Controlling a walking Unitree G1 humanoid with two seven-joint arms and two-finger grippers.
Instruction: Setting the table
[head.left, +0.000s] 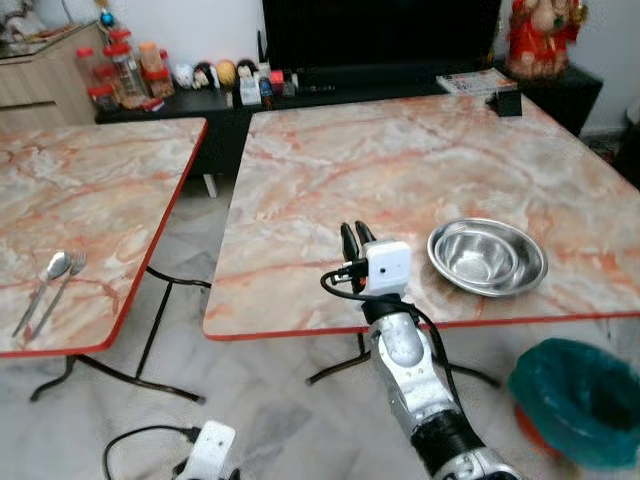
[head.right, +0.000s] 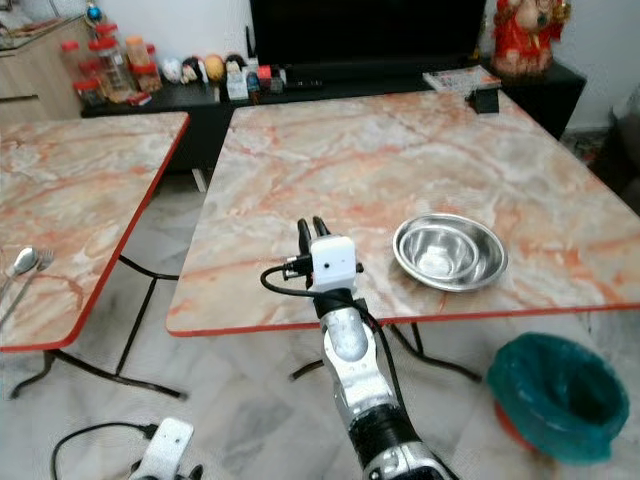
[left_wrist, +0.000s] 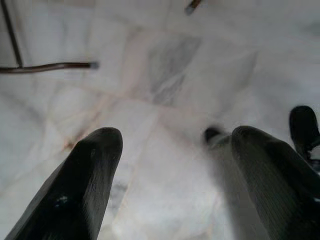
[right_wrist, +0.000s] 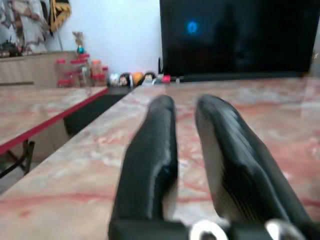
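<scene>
Left eye view: right gripper (right_wrist: 185, 150) is held over the table (head.left: 330, 170), fingers narrowly parted and empty, just left of the steel bowl (head.left: 487, 257); spoon (head.left: 47, 282) and fork (head.left: 62, 285) are left waiting on the other table (head.left: 100, 190)

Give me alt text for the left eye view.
The right gripper hovers empty above a marble-patterned table, left of a steel bowl. A spoon and fork lie on a second table to the left.
</scene>
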